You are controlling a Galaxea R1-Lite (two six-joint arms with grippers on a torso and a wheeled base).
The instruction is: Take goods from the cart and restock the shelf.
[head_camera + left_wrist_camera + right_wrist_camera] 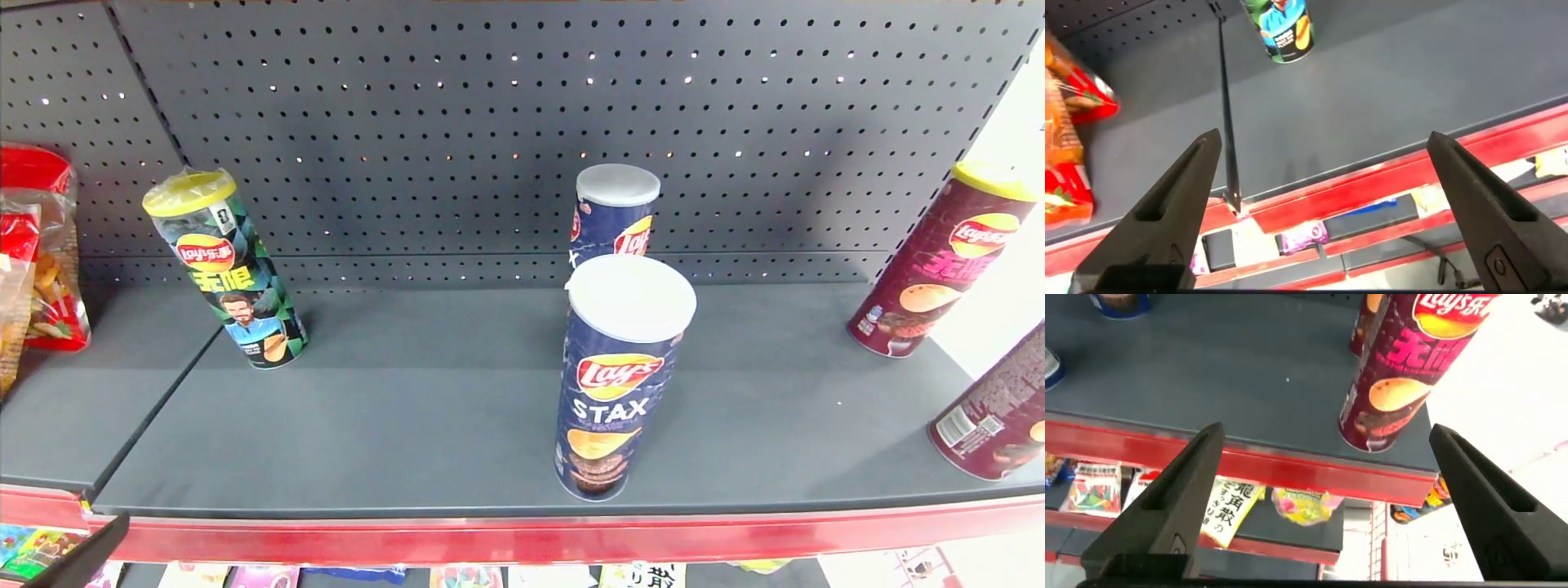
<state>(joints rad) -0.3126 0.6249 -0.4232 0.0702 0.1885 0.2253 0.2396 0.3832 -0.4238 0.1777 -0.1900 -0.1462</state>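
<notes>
Shelf (408,392): front lip just past left gripper (1324,137) and right gripper (1326,430) | maroon chip can (1396,376): upright, close ahead of right, your nearer arm | green chip can (1282,28): upright, farther ahead of left | both jaws spread, empty; likely cart pick next.

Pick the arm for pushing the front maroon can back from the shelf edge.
Right, probably. The right gripper is open and empty with the front maroon can just ahead of it at the right end of the shelf. The left gripper faces the green can at the far left.
</notes>
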